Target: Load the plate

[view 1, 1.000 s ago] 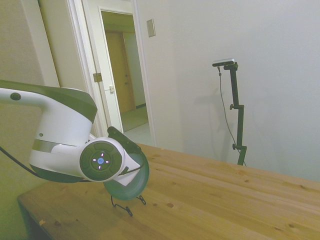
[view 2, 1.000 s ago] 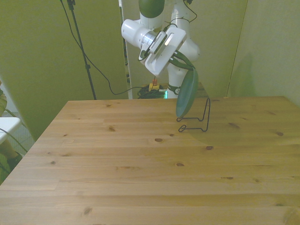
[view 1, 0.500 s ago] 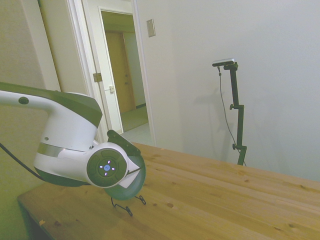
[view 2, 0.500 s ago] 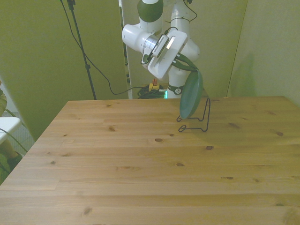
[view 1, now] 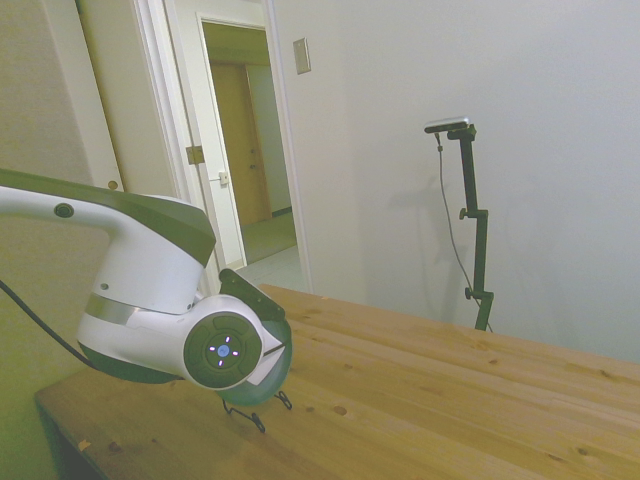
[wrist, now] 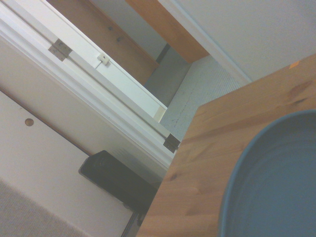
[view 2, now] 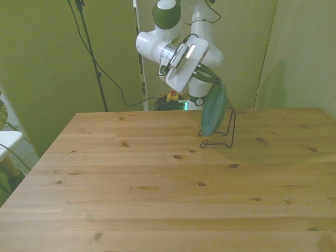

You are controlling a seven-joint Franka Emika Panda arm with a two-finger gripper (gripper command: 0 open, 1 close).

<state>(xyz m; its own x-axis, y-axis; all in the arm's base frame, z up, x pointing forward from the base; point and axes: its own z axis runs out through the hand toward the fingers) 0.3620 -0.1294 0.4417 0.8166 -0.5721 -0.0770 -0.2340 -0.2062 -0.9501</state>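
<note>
Stand: one thin black wire stand (view 2: 224, 137) on the table (view 2: 157, 178), the plate's lower edge just above it
Plate: one teal plate (view 2: 214, 109), on edge and tilted, at the far side of the table
Claw: gripper (view 2: 206, 76) at the plate's upper rim, fingers hidden; I can't tell if they grip
Change: plate sits lower and nearer the stand's upright than a second ago

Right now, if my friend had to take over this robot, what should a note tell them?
Gripper: holding the plate by its upper edge; its fingers are hard to make out.
Plate: on edge, tilted, just above the wire stand near the table's far edge.
Done: plate picked up and brought to the stand.
Left: lower it into the stand, let go, back away.
</note>
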